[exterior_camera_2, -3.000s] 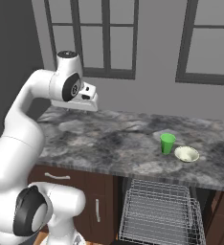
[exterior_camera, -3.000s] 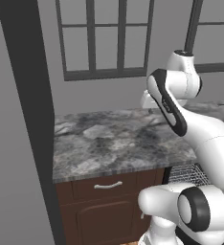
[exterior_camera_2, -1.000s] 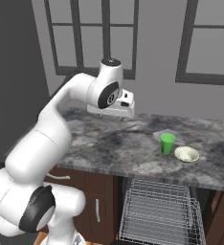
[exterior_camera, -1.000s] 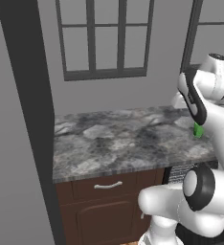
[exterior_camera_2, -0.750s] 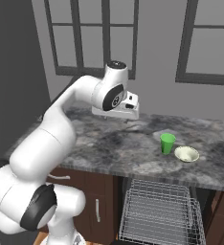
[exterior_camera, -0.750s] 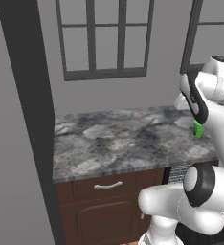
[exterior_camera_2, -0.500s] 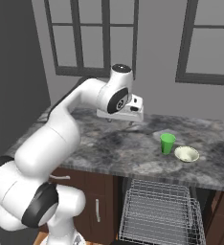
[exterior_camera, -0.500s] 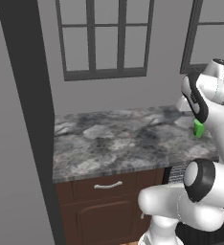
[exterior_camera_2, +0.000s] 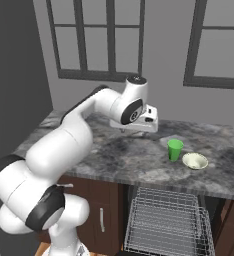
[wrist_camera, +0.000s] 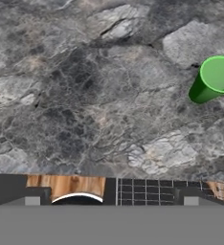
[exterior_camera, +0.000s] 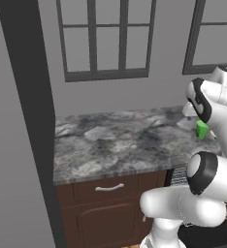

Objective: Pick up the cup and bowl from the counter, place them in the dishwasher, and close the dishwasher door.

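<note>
Cup stands upright on the mottled bench, just beside the pale bowl at its right. Claw hovers above the bench, left of the cup and apart from it, spread wide and gripping nothing, though its tips are hard to make out. Below, the dishwasher rack is pulled out.

cups: I count one green cup, right of centre in my right base view
bowls: one pale bowl, just beside it on my counter
wire racks: one, the dishwasher rack, lower middle
drawer handles: one silver handle, lower centre of my left base view
</note>
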